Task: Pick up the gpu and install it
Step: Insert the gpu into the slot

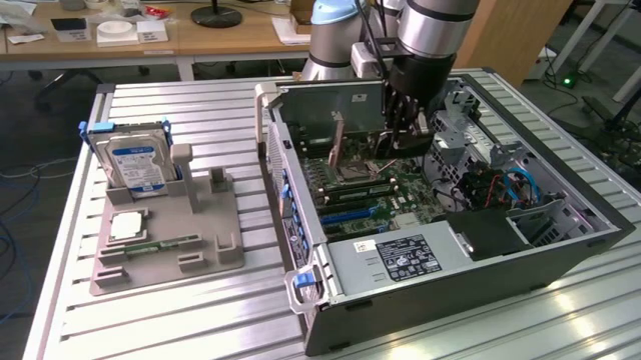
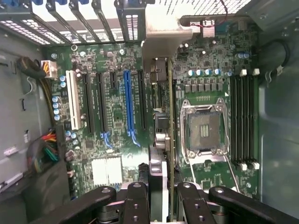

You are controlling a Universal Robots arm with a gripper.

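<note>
The gpu (image 1: 331, 111) hangs on edge above the open computer case (image 1: 561, 247), its flat face toward the exterior view and its silver bracket at the exterior view's left end. My gripper (image 1: 403, 135) is shut on the card's other end. In the wrist view the gpu (image 2: 164, 116) shows edge-on as a thin strip running away from my gripper (image 2: 161, 205), with the silver bracket (image 2: 166, 32) at the far end near the case's rear slot covers. It hovers over the motherboard (image 2: 112, 121), between the blue expansion slot (image 2: 128, 107) and the processor socket (image 2: 204, 130).
On the exterior view's left a grey fixture (image 1: 200, 240) holds a hard drive (image 1: 137, 161) upright, a processor chip (image 1: 127, 225) and a memory stick (image 1: 165, 244). Inside the case sit a power supply (image 1: 401, 259) and cable bundles (image 1: 491, 187). A slatted metal table (image 1: 200, 315) bears everything.
</note>
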